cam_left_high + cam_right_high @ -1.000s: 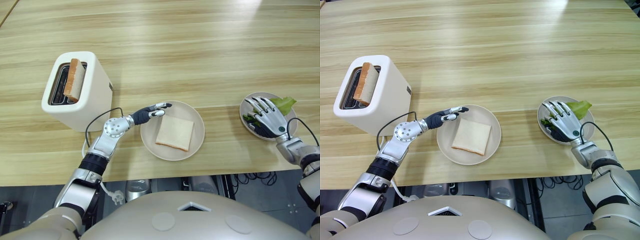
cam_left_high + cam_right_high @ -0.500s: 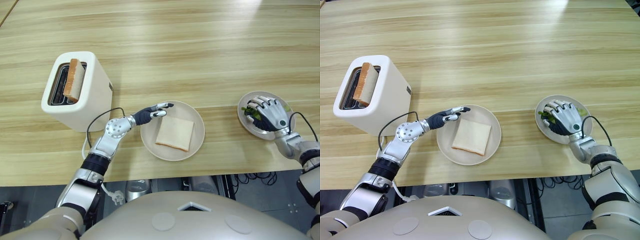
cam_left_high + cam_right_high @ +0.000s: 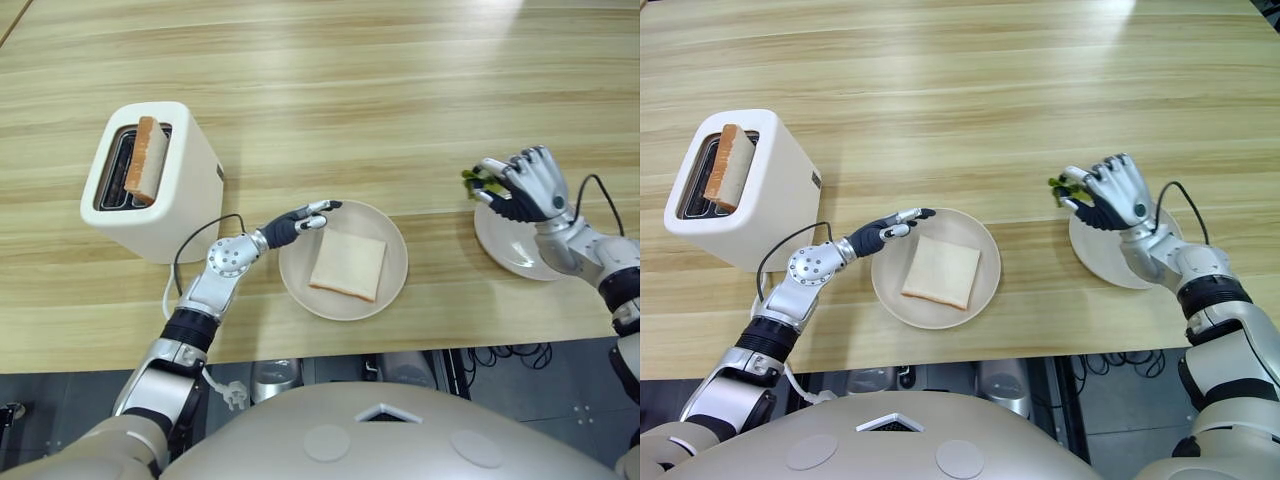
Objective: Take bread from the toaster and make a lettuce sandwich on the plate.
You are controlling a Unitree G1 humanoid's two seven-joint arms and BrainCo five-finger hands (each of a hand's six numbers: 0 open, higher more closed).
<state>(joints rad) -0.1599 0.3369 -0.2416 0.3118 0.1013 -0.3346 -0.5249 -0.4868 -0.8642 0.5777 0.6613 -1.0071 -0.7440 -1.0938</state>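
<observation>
- A white boxy toaster (image 3: 160, 195) is standing on the pale wooden table (image 3: 350, 90), over towards the robot's left.
- A browned slice of toast (image 3: 148, 168) is sticking up out of the toaster's slot, on the side nearer the plate.
- A round beige plate (image 3: 396, 255) is sitting near the table's front edge, just to the right of the toaster.
- A square slice of white bread (image 3: 348, 267) is lying flat on that plate, roughly in the middle, with bare rim showing all round it.
- The left hand (image 3: 296, 221) is hovering at the plate's left rim. Its fingers are stretched out straight towards the far side of the plate and are gripping nothing. I cannot tell from here whether the fingertips are touching the rim.
- A thin dark cable (image 3: 196, 240) is looping from that wrist back along the forearm.
- The right hand (image 3: 1110, 193) is hanging above the table well off to the right, with its fingers clenched around a bunched piece of green lettuce (image 3: 1059, 186).
- The lettuce is poking out on the side of the hand facing the beige plate, and it is clear of the tabletop.
- A smaller pale round dish (image 3: 1102, 258) is sitting under and just behind that hand, near the front edge, well apart from the beige plate.
</observation>
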